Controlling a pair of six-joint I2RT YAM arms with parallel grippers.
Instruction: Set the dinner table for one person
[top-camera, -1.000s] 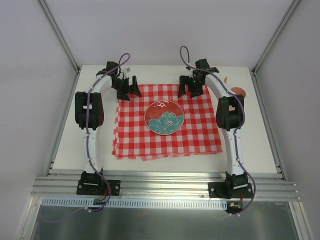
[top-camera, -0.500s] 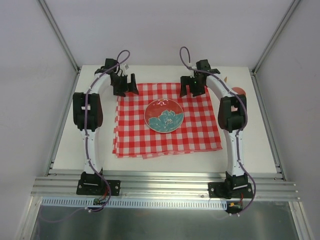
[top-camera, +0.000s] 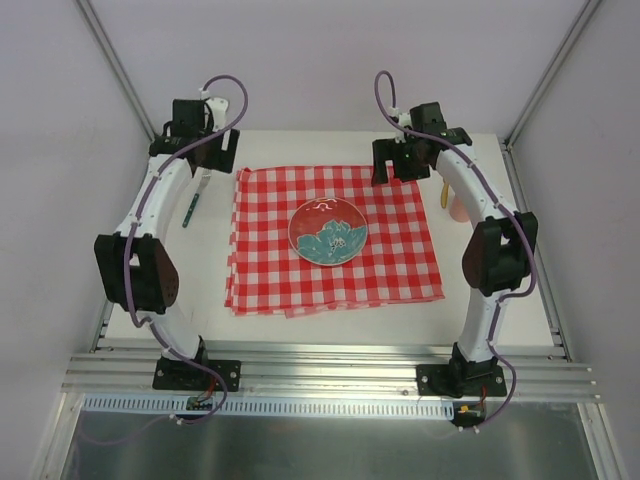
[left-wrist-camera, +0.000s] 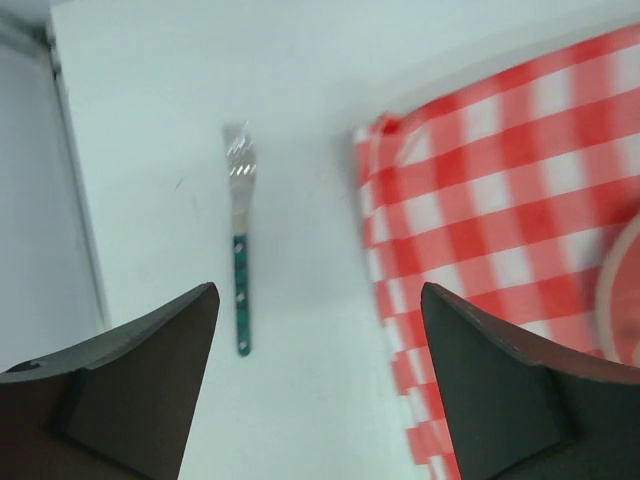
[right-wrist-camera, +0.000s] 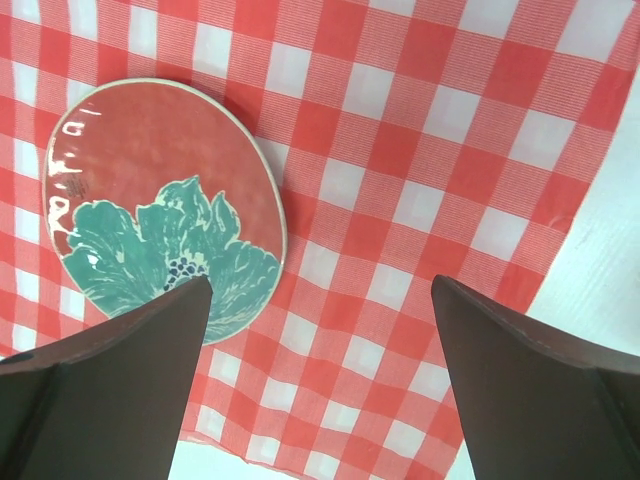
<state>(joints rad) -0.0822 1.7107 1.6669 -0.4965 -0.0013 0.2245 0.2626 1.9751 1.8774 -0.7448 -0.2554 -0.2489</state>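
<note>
Heads up on the fork (left-wrist-camera: 240, 265): it lies flat on the bare table (left-wrist-camera: 150, 90), just left of the cloth (left-wrist-camera: 480, 200) near its far corner. It isn't touching the cloth, and the tines point toward the far edge. Your left gripper (left-wrist-camera: 316, 300) hangs over it with the jaws spread wide and nothing in them. The right gripper (right-wrist-camera: 320, 285) is just as wide and empty, over the cloth beside the plate (right-wrist-camera: 150, 190).

I'd guess the fork is light, stiff and thin with a slick metal neck, so it'll skate or spin if you nick one end. Go for the green handle around its middle, jaws across the narrow width, tips right down at the table. The plate looks glazed and probably fragile, so leave it be.
</note>
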